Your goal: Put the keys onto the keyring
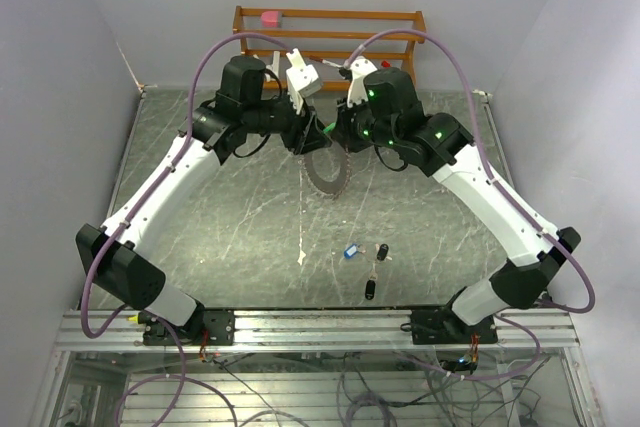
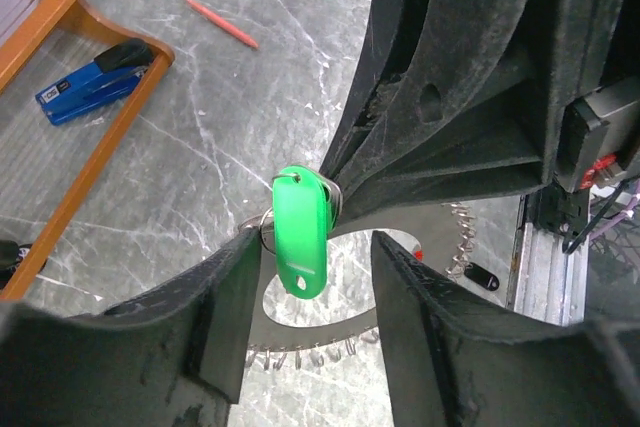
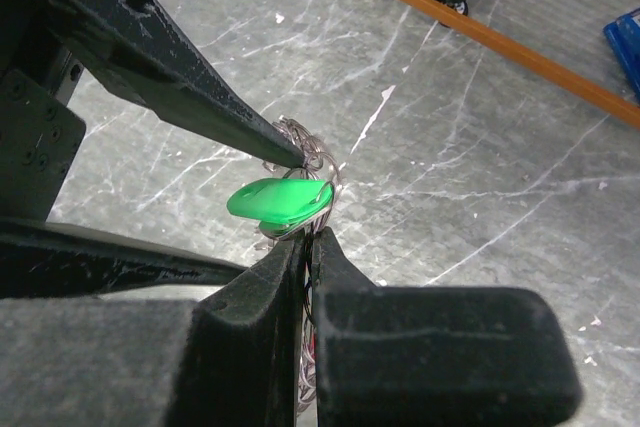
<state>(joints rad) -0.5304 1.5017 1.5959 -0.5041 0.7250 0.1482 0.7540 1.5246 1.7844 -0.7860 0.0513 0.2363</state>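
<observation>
Fingers of the right gripper (image 3: 310, 242) are pressed together. From its wrist view I read them as clamped on the top edge of the keyring (image 1: 325, 175), which hangs on edge below the two grippers, over the far middle of the table (image 1: 250, 237).

The green key (image 2: 300, 245) sits right at that pinch. Its small wire loop is at the right fingertips, and its plastic head points away from them, long axis running straight into the left gripper (image 2: 318, 247). The left fingers are apart, one on each side of the green head, close beside it but not closed on it. I cannot tell whether the loop is already threaded onto the big ring or only caught against it.

My judgement is that the next move turns on this line-up: the left gripper is placed to take the head while the right holds the ring.

The blue key (image 1: 350, 251) and the two black keys (image 1: 382, 252) (image 1: 369, 290) lie on the table towards the bases, well apart from both grippers. They are slightly on the right arm's side, so that arm is nearer them.

At the far edge the wooden rack (image 1: 330, 15) holds a blue stapler (image 2: 90, 87); I see no key in it.
</observation>
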